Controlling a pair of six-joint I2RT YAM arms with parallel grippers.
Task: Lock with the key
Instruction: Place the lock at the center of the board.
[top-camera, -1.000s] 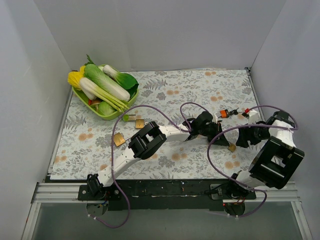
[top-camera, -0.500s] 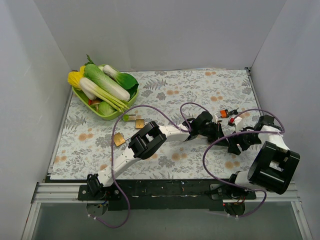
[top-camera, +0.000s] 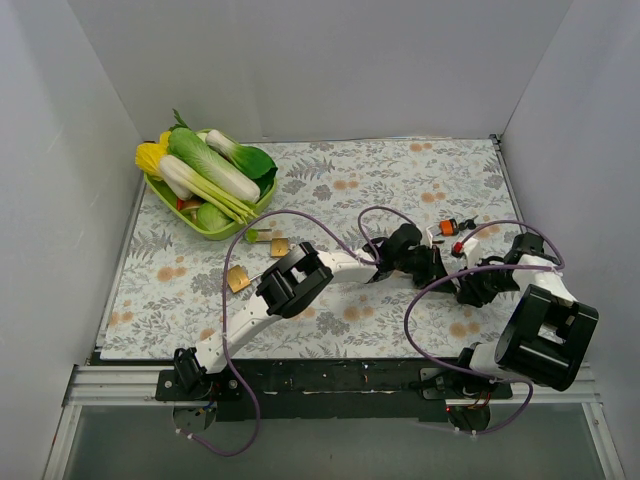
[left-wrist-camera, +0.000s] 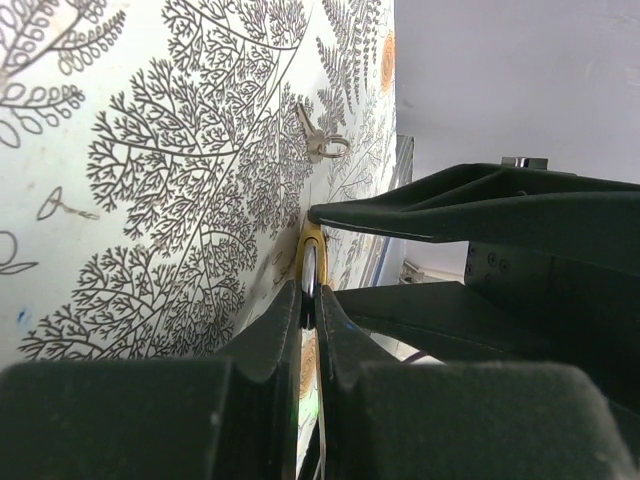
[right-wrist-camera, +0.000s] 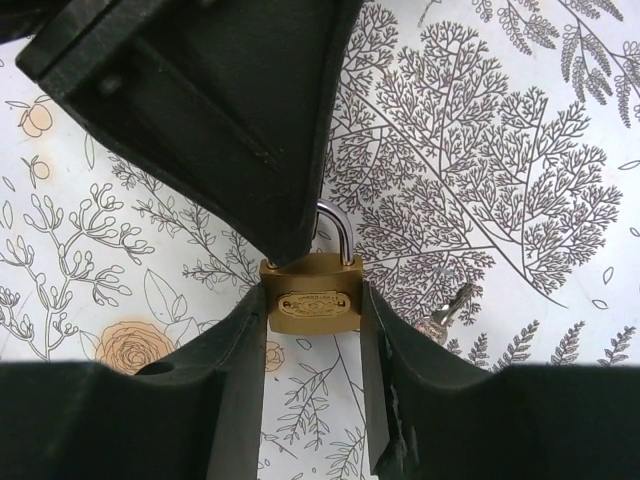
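Your right gripper presses its fingers on both sides of the brass padlock, and your left gripper pinches the shackle tight. The key lies on the floral mat, just beside the padlock.

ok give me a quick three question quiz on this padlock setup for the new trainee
1. True or false: the key is already in the padlock.
2. Which part of the padlock does the right tool clamp? A) the brass body B) the shackle C) nothing
3. Fill in: seen from the top camera, the green tray sits at the far ___ corner of the mat.

Key: 1 false, the key lies loose on the mat beside the padlock. 2 A. 3 left.
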